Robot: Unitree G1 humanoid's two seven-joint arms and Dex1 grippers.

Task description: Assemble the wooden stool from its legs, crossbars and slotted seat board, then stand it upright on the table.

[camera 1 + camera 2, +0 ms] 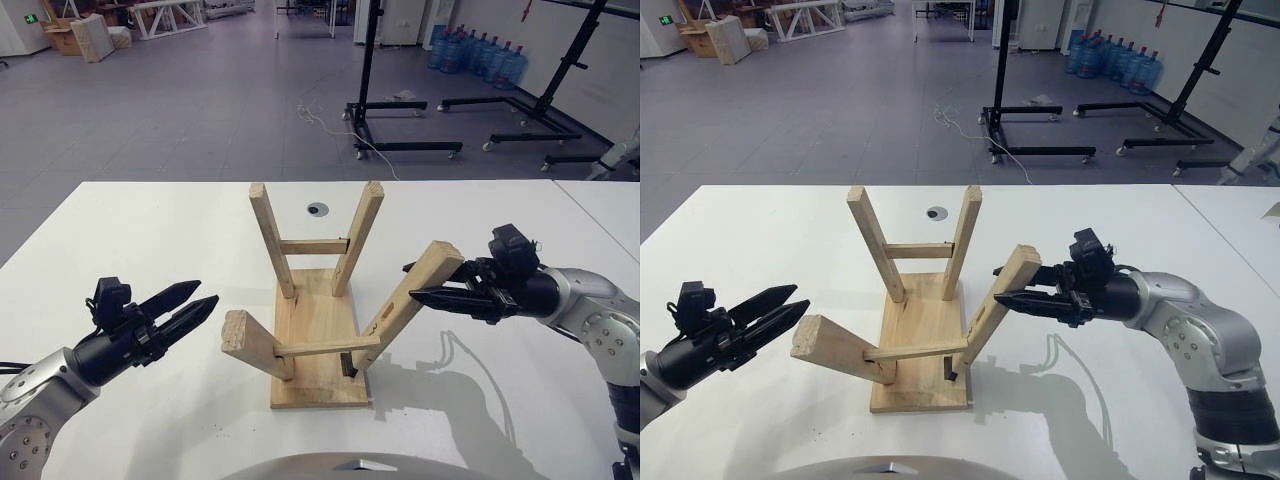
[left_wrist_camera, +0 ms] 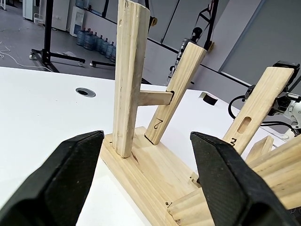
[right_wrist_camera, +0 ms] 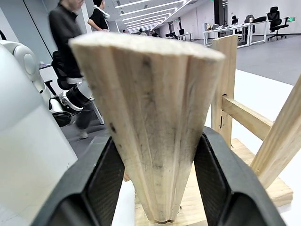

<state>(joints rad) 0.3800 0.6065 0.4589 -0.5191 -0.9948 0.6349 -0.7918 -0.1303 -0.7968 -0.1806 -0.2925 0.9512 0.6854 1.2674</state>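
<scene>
open gap between left hand (image 1: pixel 205 296) and nearest leg (image 1: pixel 250 343); beyond, a crossbar (image 1: pixel 325 347) spans to the slanted leg (image 1: pixel 415 295).

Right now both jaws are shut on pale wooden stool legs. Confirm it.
Not both. The left jaws stand open, apart from the pale wooden stool leg beside them, as the left wrist view shows; the right jaws are shut on the slanted leg.

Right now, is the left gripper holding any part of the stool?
No, the left gripper is open and empty, just short of the nearest leg.
</scene>
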